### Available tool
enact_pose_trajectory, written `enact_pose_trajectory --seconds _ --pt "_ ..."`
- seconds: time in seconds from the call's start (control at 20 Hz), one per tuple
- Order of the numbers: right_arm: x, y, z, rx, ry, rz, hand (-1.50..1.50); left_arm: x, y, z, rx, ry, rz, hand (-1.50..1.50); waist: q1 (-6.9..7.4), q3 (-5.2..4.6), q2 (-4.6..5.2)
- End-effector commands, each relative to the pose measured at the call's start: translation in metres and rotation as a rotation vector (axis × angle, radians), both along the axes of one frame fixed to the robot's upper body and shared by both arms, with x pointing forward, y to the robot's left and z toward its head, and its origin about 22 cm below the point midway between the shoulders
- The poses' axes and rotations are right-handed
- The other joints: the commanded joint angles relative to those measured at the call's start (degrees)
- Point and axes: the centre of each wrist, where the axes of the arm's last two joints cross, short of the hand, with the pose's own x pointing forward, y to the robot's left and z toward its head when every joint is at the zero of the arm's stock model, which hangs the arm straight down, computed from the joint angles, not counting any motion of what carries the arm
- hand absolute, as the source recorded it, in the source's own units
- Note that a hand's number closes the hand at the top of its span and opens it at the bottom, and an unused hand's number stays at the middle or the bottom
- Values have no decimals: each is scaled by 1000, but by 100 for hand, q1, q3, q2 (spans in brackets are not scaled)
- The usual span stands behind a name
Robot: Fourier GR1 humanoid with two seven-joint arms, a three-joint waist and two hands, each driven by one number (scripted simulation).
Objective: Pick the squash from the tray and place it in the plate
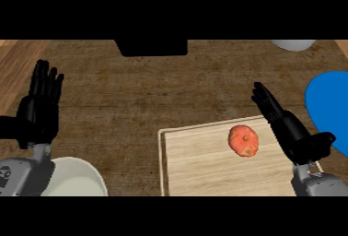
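One orange squash [243,140] is lying on the wooden tray [204,175], just left of the right hand [296,137], whose fingers are stretching straight, not touching it. The left hand [37,115] is resting open at the left edge of the desk [170,92], just above the white plate [78,179].

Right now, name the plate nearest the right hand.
The blue round plate at the right edge, just beyond the black right hand; the white round plate lies at the view's lower left.
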Motion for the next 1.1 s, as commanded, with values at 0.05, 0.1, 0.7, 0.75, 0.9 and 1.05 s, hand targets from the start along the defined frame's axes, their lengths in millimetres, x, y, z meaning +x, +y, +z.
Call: enact_pose_trajectory --seconds 0.05,0.1,0.7,0.75,0.9,1.05 --pt "10 7 15 129 -23 201 150 -10 0 -8 79 119 -19 0 5 -300 143" --pt "18 19 23 167 -23 310 150 -11 3 -21 117 185 -34 0 50 -297 177" --pt "11 -21 -20 198 -232 239 -150 -40 -19 -76 132 443 -112 0 -22 -259 286" --pt "14 -27 -24 262 -262 274 -150 -42 -18 -79 130 466 -110 0 22 -265 277" --pt "23 -64 -26 210 -301 508 -150 -36 -10 -74 143 467 -96 0 16 -297 204" --pt "43 -70 -3 -60 -327 627 -150 -43 -26 -81 165 465 -101 0 39 -305 182"
